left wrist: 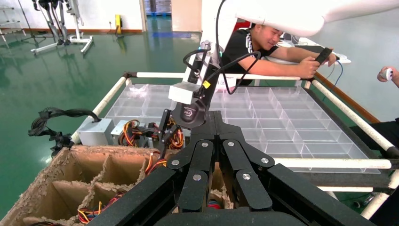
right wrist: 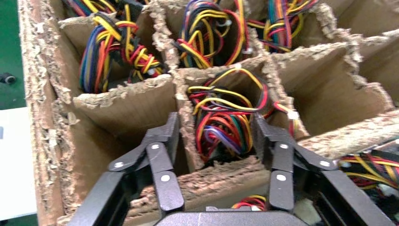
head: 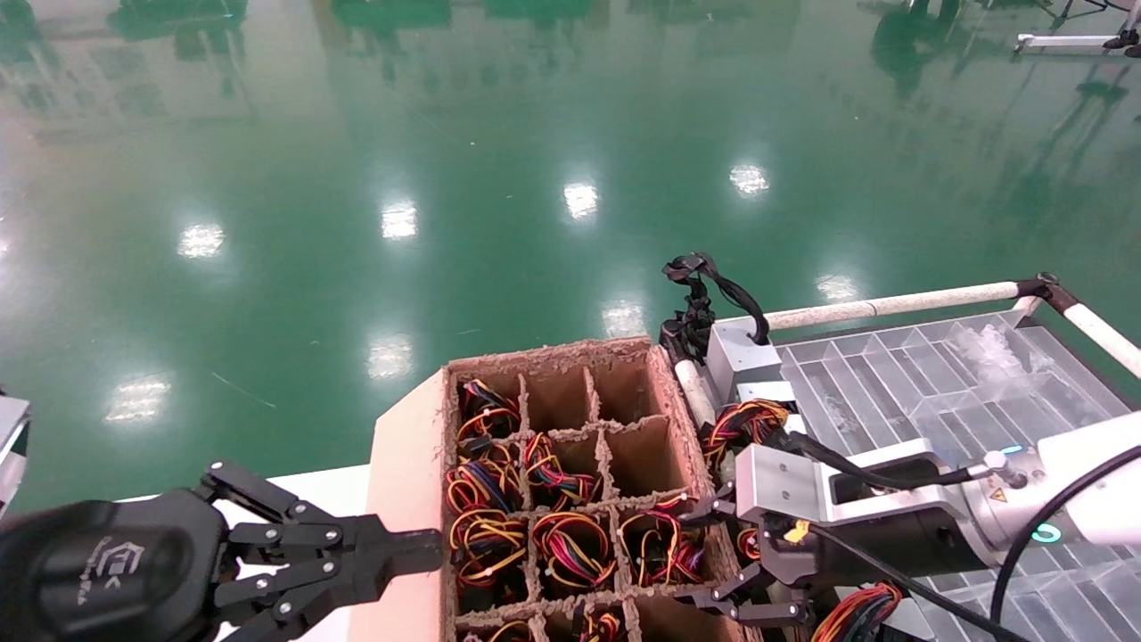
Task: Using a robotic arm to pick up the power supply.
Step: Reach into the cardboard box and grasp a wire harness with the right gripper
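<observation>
The right black linkage-fingered gripper (right wrist: 216,141) is hovering wide open and empty, straddling a wired power supply (right wrist: 226,125) in the brown divided cardboard box (head: 406,464) (right-edge cell); a finger risks snagging the divider. The left gripper (head: 419,548), closed, is idling beside it.

One cardboard box (head: 410,464); two grippers; one clear tray (head: 900,374).
</observation>
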Available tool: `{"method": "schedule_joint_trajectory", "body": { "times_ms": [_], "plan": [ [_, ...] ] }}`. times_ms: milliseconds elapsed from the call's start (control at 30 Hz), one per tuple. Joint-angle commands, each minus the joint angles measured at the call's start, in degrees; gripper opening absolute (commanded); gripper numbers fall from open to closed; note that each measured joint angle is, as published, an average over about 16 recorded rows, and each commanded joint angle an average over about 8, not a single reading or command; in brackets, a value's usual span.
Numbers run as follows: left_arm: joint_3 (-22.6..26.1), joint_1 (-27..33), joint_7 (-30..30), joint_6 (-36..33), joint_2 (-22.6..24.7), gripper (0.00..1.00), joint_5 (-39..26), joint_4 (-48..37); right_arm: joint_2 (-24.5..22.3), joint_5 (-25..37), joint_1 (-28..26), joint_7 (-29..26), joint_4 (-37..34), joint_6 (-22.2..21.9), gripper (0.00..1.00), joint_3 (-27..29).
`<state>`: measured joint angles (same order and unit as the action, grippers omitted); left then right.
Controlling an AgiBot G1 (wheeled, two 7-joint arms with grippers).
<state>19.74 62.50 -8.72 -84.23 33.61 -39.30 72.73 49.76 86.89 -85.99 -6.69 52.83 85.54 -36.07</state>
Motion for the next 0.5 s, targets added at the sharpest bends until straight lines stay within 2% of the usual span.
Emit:
{"method": "schedule_joint_trajectory", "body": {
  "times_ms": [33,500],
  "plan": [
    [0.00,0.00,0.00,0.00,0.00,0.00,0.00,0.00,0.32,0.11,-0.11,0.52,-0.80,0.04,0.00,-0.12],
    [0.01,0.00,0.01,0.01,-0.01,0.01,0.01,0.00,1.21,1.32,-1.31,1.55,-3.18,0.49,0.00,-0.88]
  ]
}}
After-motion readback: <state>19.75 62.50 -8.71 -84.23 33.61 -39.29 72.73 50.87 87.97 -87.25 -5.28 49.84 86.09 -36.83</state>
